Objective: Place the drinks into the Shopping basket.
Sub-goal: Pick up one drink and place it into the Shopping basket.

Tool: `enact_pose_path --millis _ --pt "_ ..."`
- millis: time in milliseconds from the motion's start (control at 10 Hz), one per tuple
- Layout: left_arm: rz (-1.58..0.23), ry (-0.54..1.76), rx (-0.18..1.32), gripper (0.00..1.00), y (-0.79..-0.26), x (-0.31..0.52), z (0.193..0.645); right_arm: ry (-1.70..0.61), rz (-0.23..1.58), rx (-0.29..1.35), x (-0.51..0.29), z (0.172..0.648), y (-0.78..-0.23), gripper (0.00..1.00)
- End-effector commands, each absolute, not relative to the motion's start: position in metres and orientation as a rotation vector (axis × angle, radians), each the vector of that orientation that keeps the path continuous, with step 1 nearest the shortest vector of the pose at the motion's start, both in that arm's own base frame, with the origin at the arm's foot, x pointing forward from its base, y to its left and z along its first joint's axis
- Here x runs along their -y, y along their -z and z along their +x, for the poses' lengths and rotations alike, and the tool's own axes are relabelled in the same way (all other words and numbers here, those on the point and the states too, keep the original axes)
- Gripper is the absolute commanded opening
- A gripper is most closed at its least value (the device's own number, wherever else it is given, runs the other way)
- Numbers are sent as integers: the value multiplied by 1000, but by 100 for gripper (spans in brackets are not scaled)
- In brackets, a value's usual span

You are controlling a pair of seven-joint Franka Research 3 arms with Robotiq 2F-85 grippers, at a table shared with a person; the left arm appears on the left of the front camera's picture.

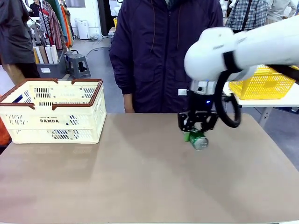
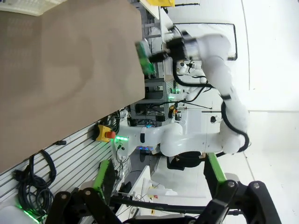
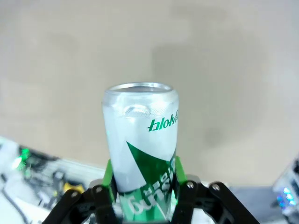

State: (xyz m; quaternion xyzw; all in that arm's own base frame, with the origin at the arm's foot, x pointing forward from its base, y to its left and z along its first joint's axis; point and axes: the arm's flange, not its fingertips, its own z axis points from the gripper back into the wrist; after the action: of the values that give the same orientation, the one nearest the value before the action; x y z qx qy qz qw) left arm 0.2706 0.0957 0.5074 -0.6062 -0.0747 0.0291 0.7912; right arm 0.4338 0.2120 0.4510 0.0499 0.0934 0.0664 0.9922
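Observation:
A green and silver drink can [image 1: 198, 140] hangs tilted just above the tan table, right of centre, with my right gripper [image 1: 196, 130] shut on it. In the right wrist view the can [image 3: 140, 135] points away from the camera, silver end up, its lower body clamped between the green pads [image 3: 108, 175]. The cream Shopping basket [image 1: 51, 122], with a brown-red rim and "DAMDA" on its side, stands at the table's far left, well apart from the can. Something blue and white [image 1: 17, 98] shows inside its left end. My left gripper [image 2: 159, 207] is open, away from the table.
A person in a dark jacket [image 1: 163, 51] stands at the far edge behind the table's middle. A bright yellow mesh basket [image 1: 264, 85] sits on another table at the back right. The tabletop [image 1: 131, 172] between the crate and the can is bare.

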Motion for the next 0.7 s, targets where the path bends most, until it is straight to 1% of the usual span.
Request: enact_pose_path --millis 0,200,300,400,500,600 --pt "-1308 -54 163 100 -509 -96 269 48 98 -174 -185 355 -471 0" --pt "-1308 -54 163 100 -509 -96 269 200 164 -42 -157 287 -471 0" --pt "-1308 -54 163 100 -509 -96 269 250 220 20 -147 272 -468 0" --pt "-1308 -54 163 100 -509 -96 269 268 248 26 -143 273 -465 0" --pt "-1308 -54 163 100 -509 -96 269 179 169 -94 -152 290 -470 0" --pt "-1308 -54 163 100 -509 -96 269 179 169 -94 -152 290 -470 0"
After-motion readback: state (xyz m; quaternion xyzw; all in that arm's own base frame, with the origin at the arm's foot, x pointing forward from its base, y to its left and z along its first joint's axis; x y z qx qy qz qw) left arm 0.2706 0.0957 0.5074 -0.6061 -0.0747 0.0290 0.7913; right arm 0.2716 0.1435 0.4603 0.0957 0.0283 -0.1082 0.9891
